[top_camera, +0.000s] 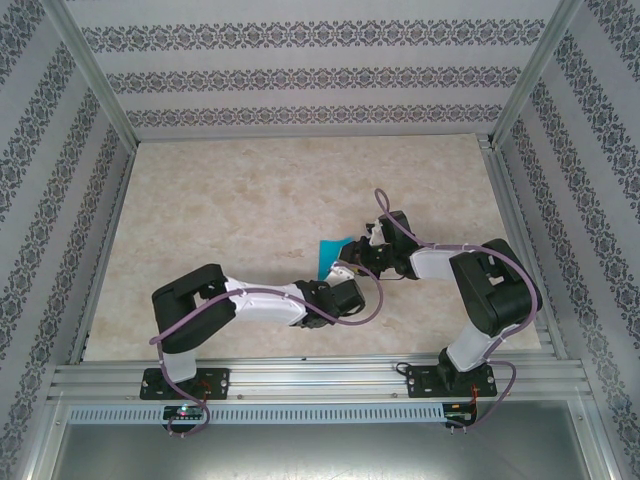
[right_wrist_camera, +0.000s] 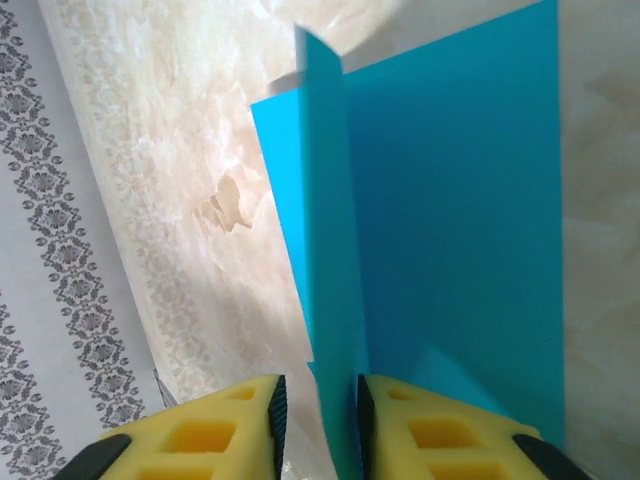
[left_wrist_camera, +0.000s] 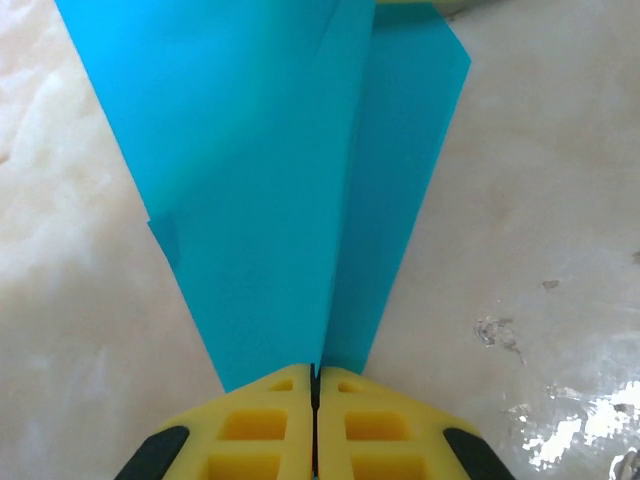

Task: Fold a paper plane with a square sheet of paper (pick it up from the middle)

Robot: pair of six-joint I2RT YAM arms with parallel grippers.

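The square sheet of paper (top_camera: 327, 252) is teal-blue and folded into a narrow pointed wedge, a paper plane, lying near the middle of the table between both grippers. My left gripper (top_camera: 341, 272) has its yellow fingers (left_wrist_camera: 270, 420) pressed together on the wedge's narrow end, where the centre crease (left_wrist_camera: 330, 250) runs into them. My right gripper (top_camera: 366, 243) is at the paper's wider end. Its jaws stand apart, with an upright fold of the paper (right_wrist_camera: 335, 250) between them, lying against the right finger (right_wrist_camera: 440, 435) and clear of the left one.
The marble-patterned table (top_camera: 250, 190) is ringed by patterned walls and aluminium rails (top_camera: 320, 378). A few glossy scuffs (left_wrist_camera: 497, 332) mark the tabletop to the right of the paper. Both arms reach in from the near edge and meet at the paper.
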